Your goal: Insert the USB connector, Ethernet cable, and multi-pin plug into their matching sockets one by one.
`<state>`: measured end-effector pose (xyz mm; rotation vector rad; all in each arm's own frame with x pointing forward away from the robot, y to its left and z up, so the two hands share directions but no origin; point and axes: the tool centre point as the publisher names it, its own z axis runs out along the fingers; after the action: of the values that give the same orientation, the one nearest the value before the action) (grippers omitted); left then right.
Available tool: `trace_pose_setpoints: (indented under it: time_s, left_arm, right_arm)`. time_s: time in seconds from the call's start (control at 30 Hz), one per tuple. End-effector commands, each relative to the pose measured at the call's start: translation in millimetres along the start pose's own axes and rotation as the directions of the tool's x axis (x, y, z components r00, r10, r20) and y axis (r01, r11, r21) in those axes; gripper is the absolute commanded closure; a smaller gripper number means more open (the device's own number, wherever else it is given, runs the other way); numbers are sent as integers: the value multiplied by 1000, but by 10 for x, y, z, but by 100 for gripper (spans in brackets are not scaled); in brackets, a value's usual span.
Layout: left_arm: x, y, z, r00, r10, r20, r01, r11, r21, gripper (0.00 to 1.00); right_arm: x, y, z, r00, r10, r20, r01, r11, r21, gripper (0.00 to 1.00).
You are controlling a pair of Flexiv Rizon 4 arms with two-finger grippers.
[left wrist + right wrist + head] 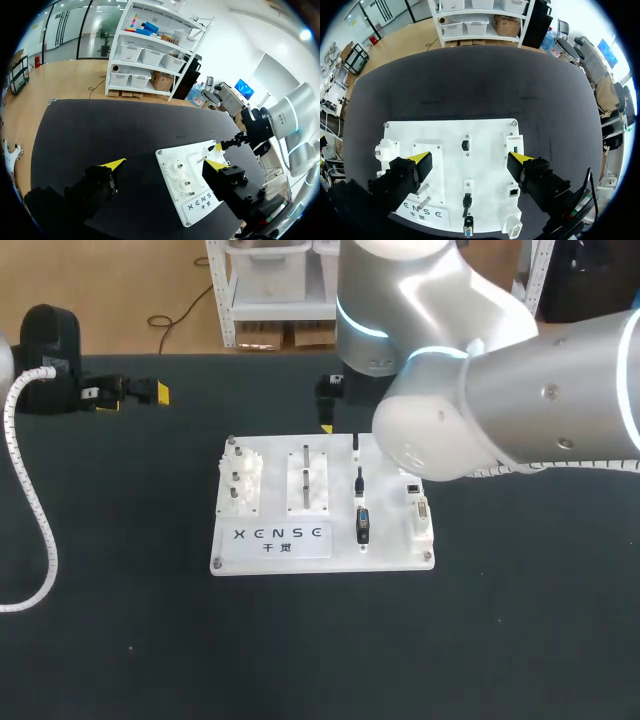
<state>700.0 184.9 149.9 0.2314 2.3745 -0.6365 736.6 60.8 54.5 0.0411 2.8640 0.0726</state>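
Fingers spread wide, the right pincer [470, 161] hangs over the white board [445, 131] with the row of plugs [466, 201] under its gap and the socket block [514, 191] under one finger, likely lining up a first pick; the left pincer [165, 163], also spread, waits well aside.

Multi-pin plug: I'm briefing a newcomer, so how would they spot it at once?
Find the white board in the middle of the dark table. Right of its centre, three black connectors sit in a line; the multi-pin plug is the one nearest the lettered edge, the widest and blockiest.
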Motion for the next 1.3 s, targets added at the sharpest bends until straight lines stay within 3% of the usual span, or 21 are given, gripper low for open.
trace_pose_setpoints:
  time_s: [0.03,0.13,0.33,0.67,1.2,1.23,1.3]
  left_arm:
    - [0,0,0,1000,0,0,0,1000,0,0]
    - [0,0,0,1000,0,0,0,1000,0,0]
    - [0,0,0,1000,0,0,0,1000,0,0]
    - [0,0,0,1000,0,0,0,1000,0,0]
    - [0,0,0,1000,0,0,0,1000,0,0]
    - [0,0,0,1000,0,0,0,1000,0,0]
    - [0,0,0,1000,0,0,0,1000,0,0]
  right_arm:
    - [4,-18,1,1000,24,-9,-24,1000,5,0]
    - [-55,-35,58,993,88,-73,-86,996,29,0]
    - [-60,-21,155,984,116,-132,-111,993,48,0]
    - [-10,47,227,989,31,-145,-16,994,105,0]
    - [2,23,296,978,50,-203,-34,996,81,0]
    - [3,25,297,978,49,-203,-33,996,81,3]
    - [8,28,303,978,48,-202,-33,996,80,18]
